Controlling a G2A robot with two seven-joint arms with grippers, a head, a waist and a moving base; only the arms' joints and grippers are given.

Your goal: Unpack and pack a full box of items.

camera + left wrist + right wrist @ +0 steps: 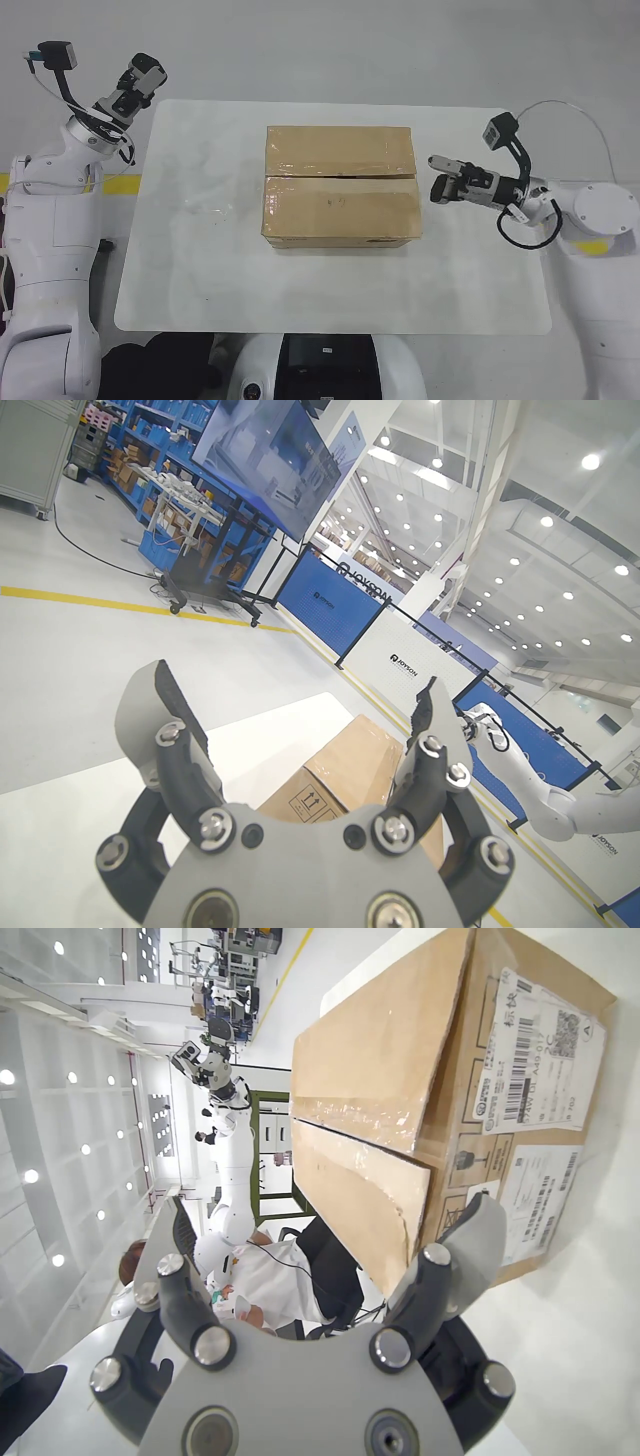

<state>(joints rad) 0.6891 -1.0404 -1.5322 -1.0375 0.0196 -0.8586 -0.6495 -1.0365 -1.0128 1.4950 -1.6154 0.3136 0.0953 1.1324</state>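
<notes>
Contents of the box (340, 205) out of sight under closed flaps (338, 150), one end behind the left gripper (297, 682)

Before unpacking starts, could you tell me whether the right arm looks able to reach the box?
Likely yes: the right arm is beside the box, jaws open, with nothing between them.

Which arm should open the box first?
Probably right. The right gripper, jaws open, sits beside the box, level with its flap seam; the left gripper is off at the far table corner.
</notes>
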